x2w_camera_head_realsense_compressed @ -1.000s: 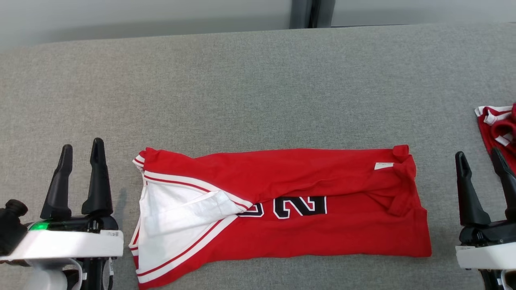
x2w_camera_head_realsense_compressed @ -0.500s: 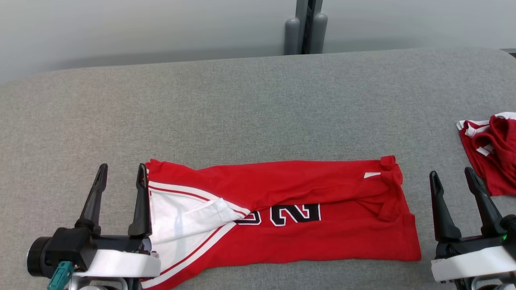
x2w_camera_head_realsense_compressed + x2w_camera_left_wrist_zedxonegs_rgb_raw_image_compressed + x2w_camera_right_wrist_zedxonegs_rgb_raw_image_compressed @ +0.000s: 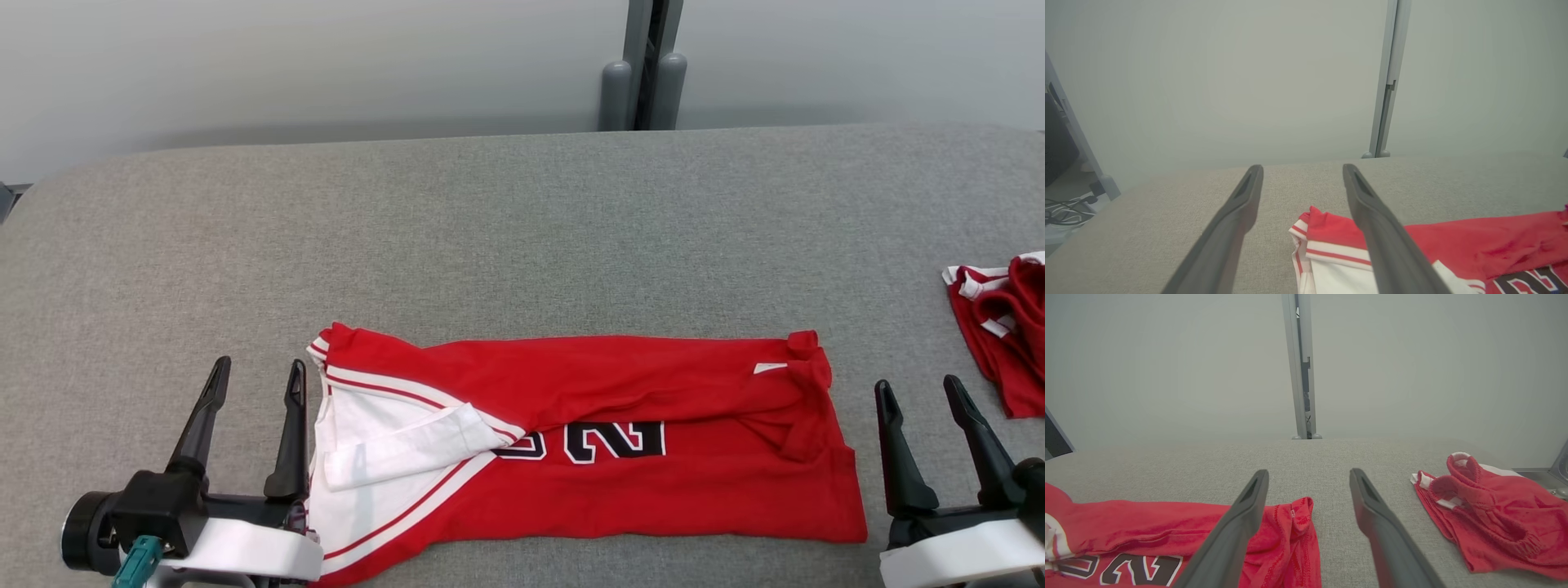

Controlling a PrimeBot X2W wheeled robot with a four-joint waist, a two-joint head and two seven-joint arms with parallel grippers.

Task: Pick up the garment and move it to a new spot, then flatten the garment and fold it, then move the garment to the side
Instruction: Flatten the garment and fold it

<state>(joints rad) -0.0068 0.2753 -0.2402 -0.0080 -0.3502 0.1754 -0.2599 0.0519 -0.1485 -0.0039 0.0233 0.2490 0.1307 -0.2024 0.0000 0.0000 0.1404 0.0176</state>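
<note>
In the head view we locate the garment (image 3: 653, 498), a red jersey with white trim, lying flat on the grey padded table (image 3: 522, 229) from the centre toward 6 o'clock, its long axis running from 9 to 3 o'clock. It is folded along its length: the upper layer covers the top half of the black number print (image 3: 604, 441), and at the 9 o'clock end the white inner face is turned outward. A small white label (image 3: 771, 368) sits near the 3 o'clock end. We note the left gripper (image 3: 260, 363) at 8 o'clock with its two fingers spread apart and holding nothing; its inner finger stands just beside the garment's trimmed edge, and we cannot tell whether it touches the cloth. We note the right gripper (image 3: 916, 382) at 4 o'clock, fingers likewise apart and empty, near the garment's 3 o'clock end but clear of it. A second red garment (image 3: 1000, 327) lies bunched at 3 o'clock, well apart from the first. A grey upright post (image 3: 649, 65) stands behind the table at 12 o'clock.
</note>
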